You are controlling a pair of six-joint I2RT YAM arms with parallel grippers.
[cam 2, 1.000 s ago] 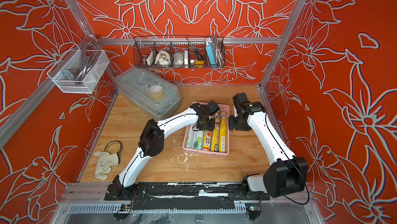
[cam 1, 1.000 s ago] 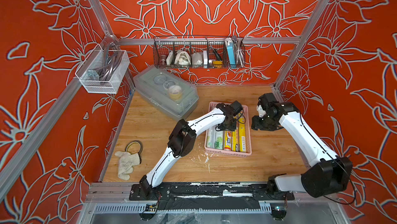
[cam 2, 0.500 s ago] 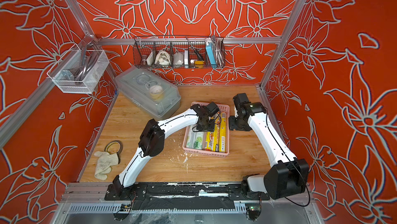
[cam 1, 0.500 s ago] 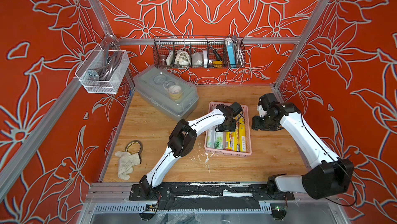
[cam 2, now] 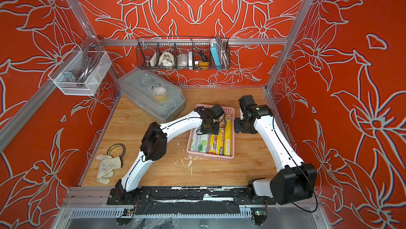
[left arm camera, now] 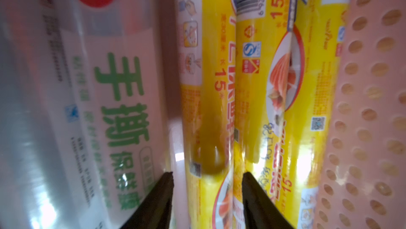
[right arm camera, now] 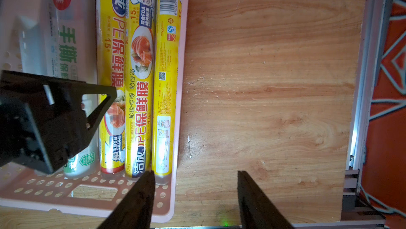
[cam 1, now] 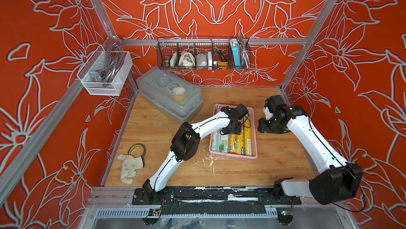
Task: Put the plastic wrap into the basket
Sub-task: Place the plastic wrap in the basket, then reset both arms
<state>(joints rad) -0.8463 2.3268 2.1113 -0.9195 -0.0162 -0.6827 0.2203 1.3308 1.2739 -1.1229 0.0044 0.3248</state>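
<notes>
The left fingers (left arm camera: 158, 199) had just opened wider, letting go of a yellow roll (left arm camera: 208, 118) — now the plastic wrap (cam 1: 232, 144) lay in the pink basket (left arm camera: 362, 107). The right fingers (right arm camera: 136, 199) hung open and empty — the job looked done.

Basket (right arm camera: 44, 197): pink plastic, smooth, dull sheen, walls punched with holes.
Yellow rolls (right arm camera: 140, 85): glossy printed film wrapper, glare streaks along length.
White-and-green rolls (left arm camera: 87, 107): clear shiny film over printed label (core material not tellable).
Table (right arm camera: 274, 85): wood, visible grain, matt, white flecks.
Frame rails (cam 1: 274, 41): bare metal, brushed look.
Wire basket (cam 1: 203, 68): dark metal wire.
Mesh basket (cam 1: 103, 85): white fine metal mesh.
Lidded bin (cam 1: 153, 91): translucent plastic, smooth.
Glove (cam 1: 128, 166): off-white knit cloth, rough.
Arm shells (cam 1: 206, 124): white plastic, glossy; joints matt black.
</notes>
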